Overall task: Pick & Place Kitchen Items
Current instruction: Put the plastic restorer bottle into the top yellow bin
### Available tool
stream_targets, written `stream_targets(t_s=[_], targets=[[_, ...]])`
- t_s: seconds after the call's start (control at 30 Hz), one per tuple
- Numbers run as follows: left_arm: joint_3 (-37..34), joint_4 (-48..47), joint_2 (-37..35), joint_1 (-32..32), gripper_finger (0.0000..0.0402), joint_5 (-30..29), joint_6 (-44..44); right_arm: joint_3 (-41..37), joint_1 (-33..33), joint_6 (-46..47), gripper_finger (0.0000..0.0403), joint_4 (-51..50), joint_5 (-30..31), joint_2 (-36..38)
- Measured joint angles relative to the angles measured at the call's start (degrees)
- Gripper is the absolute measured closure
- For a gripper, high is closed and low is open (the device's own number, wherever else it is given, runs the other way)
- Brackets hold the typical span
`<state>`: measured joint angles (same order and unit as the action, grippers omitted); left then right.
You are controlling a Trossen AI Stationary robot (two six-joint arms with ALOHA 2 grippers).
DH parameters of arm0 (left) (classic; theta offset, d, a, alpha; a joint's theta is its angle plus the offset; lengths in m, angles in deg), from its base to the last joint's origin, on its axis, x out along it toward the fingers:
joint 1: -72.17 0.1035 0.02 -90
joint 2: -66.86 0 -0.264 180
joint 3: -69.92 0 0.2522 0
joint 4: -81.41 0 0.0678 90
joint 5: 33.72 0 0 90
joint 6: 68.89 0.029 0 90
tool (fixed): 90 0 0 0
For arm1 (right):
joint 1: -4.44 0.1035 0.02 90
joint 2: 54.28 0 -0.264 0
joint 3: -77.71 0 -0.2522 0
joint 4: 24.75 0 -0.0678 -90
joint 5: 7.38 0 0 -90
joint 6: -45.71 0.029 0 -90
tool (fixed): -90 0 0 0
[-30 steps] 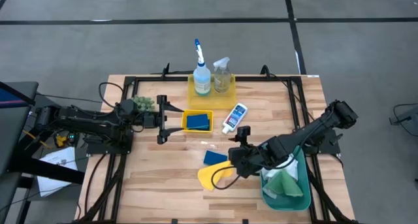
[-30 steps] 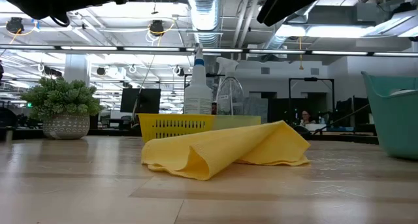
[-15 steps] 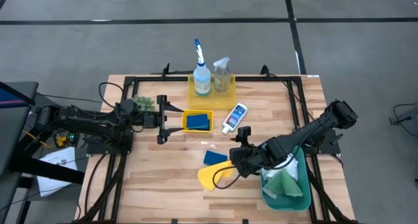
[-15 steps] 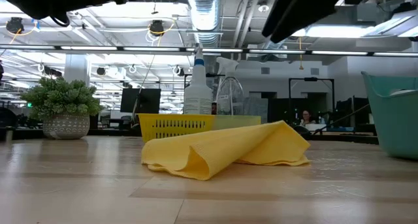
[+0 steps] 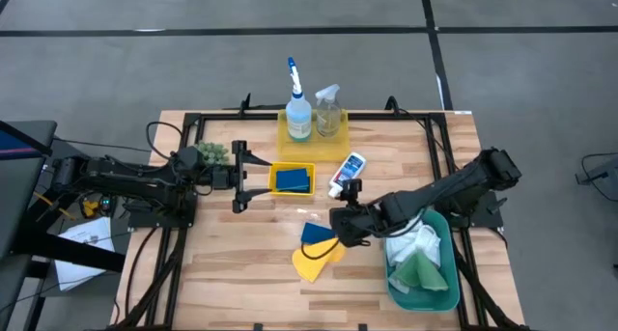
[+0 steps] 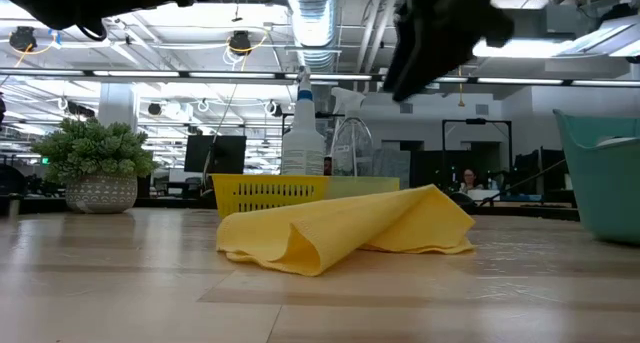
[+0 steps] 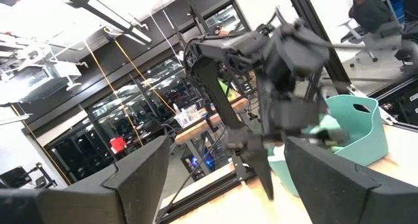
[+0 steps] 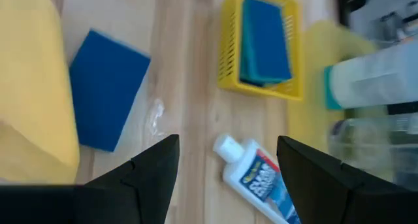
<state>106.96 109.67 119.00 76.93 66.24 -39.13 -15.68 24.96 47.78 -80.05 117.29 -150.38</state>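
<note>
Near the middle of the worktop (image 5: 232,263), my right fingers (image 5: 337,222) hang spread above the blue sponge (image 5: 316,233) and yellow cloth (image 5: 311,262); my left fingers (image 5: 238,177) wait spread, centre left.

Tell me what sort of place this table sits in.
Probably an open-plan robotics lab or workshop. The low view shows exposed ducts and strip lights overhead and rows of monitors behind, with a person seated at a desk. The wooden table stands on grey floor.

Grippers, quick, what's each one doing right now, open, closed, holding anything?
Left gripper: open, empty, beside the yellow tray.
Right gripper: open, empty, over the loose sponge and yellow cloth.
</note>
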Motion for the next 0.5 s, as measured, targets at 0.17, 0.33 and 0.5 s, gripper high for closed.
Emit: stream_targets(t_s=[0.17, 0.33, 0.5], targets=[[0.0, 0.0, 0.0, 0.0, 0.0103, 0.0, 0.0, -0.1, -1.8, -2.6, 0.0155, -0.7, -0.6, -4.0], [0.0, 0.0, 0.0, 0.0, 0.0103, 0.0, 0.0, -0.1, -4.2, -3.5, 0.0155, -1.9, 0.3, -6.6], [0.0, 0.0, 0.0, 0.0, 0.0103, 0.0, 0.0, -0.1, -8.7, 2.0, 0.0155, -3.5, 5.4, -6.1]])
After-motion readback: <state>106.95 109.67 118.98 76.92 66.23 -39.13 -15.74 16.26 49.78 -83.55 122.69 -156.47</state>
